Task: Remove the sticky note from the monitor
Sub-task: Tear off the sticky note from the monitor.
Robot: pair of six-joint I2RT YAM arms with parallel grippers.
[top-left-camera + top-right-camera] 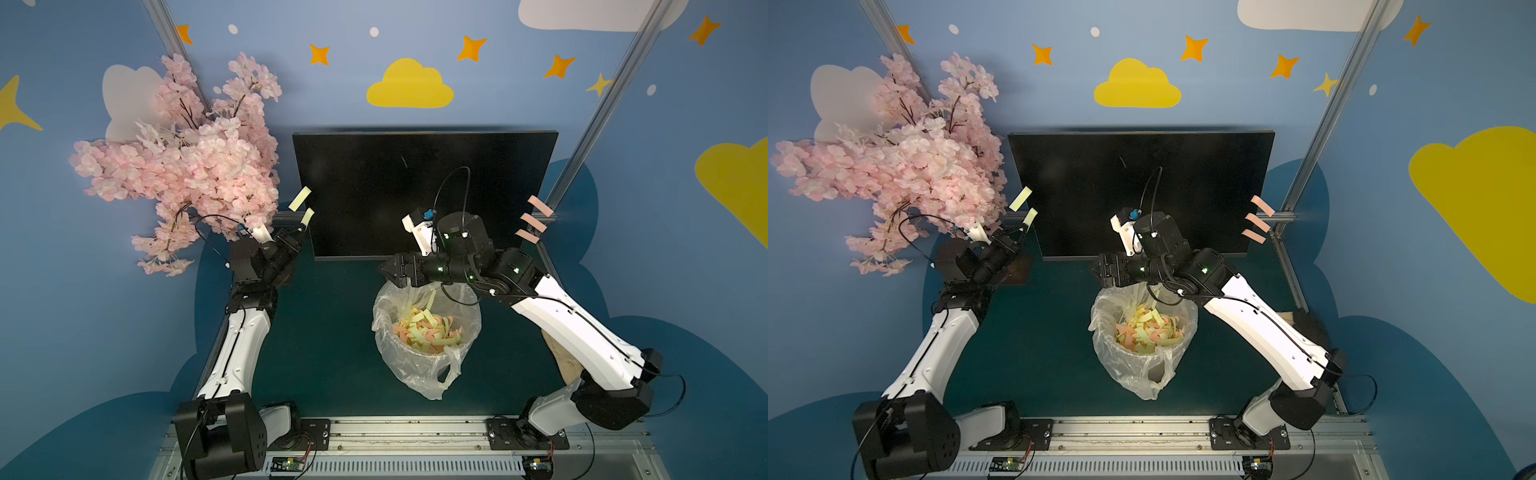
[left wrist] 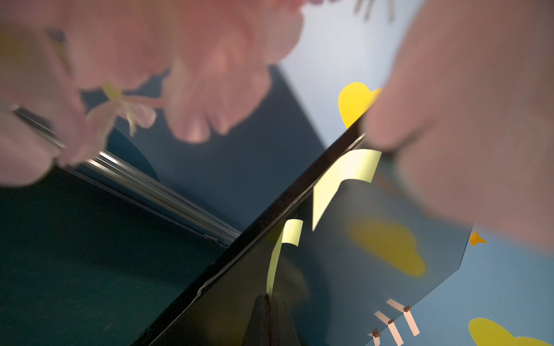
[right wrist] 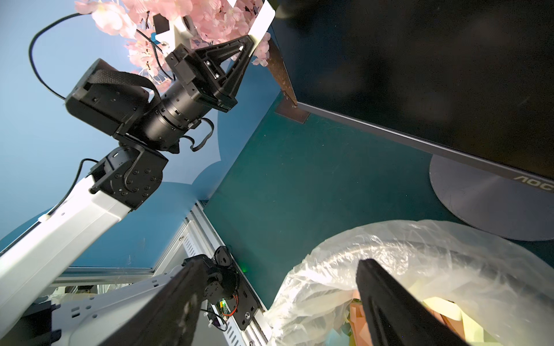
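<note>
Pink blossom branch [image 1: 187, 166], bag-lined bin [image 1: 415, 370], green table [image 1: 324, 332]

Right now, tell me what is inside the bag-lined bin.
A loose pile of yellow and pink sticky-note strips fills the bin, inside its clear plastic liner. The pile covers the bottom, so anything beneath it cannot be seen.

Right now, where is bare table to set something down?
Free: table between left arm and bin; strip between bin and front rail. Crowded: by the monitor, blossoms and the left pincer shut on a yellow note; right pincer over bin.
</note>
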